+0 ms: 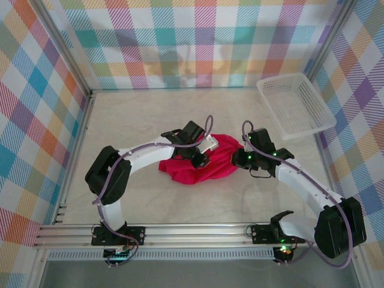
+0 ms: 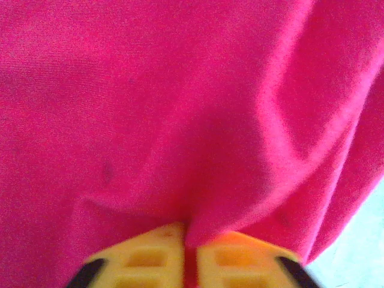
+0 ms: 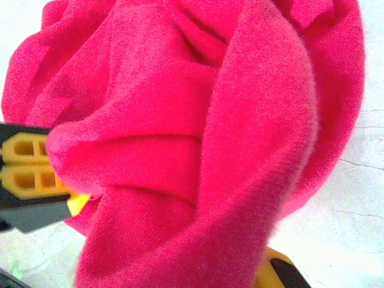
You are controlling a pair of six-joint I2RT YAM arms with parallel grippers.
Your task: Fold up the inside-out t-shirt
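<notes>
Pinching the crumpled inside-out t-shirt, left fingers clamped on it; right fingers likewise

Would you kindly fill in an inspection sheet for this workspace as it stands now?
Surface: pale marble-look tabletop, no stains seen.
Job's things: red t-shirt bunched in a heap mid-table, not yet folded.
Clutter: white mesh basket at the far right corner.
Grippers: left gripper shut on a pinch of the shirt; right gripper shut at the shirt's right edge, apparently gripping it.
Cables: a purple cable loops along each arm.
Surroundings: plaid walls on three sides; aluminium rail at the near edge.
</notes>
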